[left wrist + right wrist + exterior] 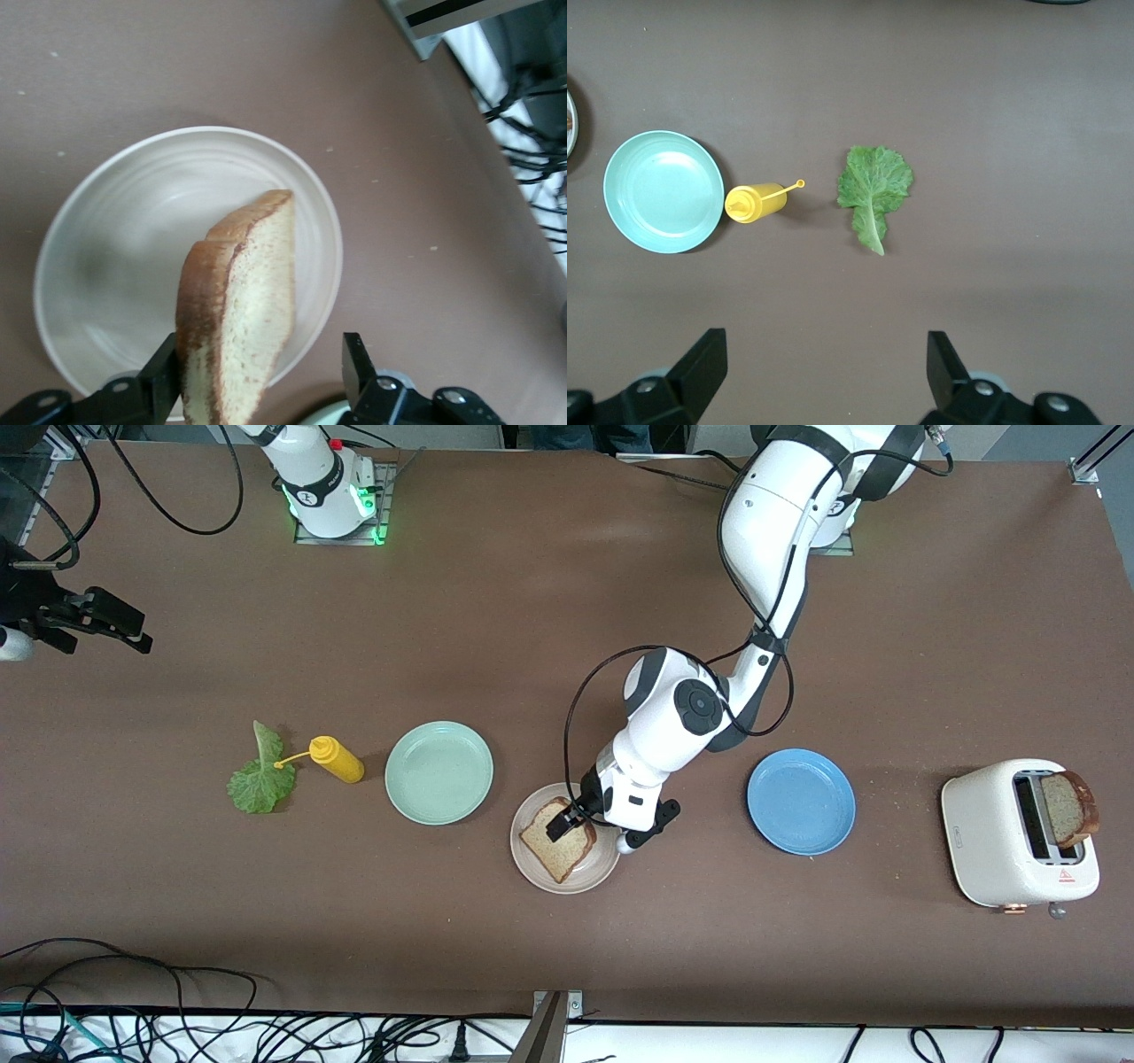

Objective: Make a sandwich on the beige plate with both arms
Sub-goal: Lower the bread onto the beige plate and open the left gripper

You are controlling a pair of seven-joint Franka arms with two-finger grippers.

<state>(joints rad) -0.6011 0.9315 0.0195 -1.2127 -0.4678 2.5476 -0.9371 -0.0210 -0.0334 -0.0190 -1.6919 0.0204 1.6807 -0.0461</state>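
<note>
1. Nearest the front camera, on the matte brown table, sat the beige plate, round and shallow-rimmed, with faint concentric rings visible in the left wrist view.
2. On it was a bread slice, squarish with a pale speckled crumb and a dark brown crust. In the left wrist view it leaned against one finger of the left end effector.
3. The left end effector was right over the plate with its jaws parted wider than the slice, the second finger standing clear of the bread.
4. Toward the left arm's end of the table stood a white, smooth, rounded toaster with two slots and a small red triangle warning mark on its side; any writing was too small to read. A second bread slice stuck up out of one slot.
5. A glossy blue plate lay between the toaster and the beige plate.
6. Toward the right arm's end came a mint-green plate, then a yellow squeeze bottle standing upright, its thin nozzle pointing at a crinkled green lettuce leaf with a pale stalk.
7. The right end effector waited in the air over the table's edge at that end, fingers spread wide and holding nothing.
</note>
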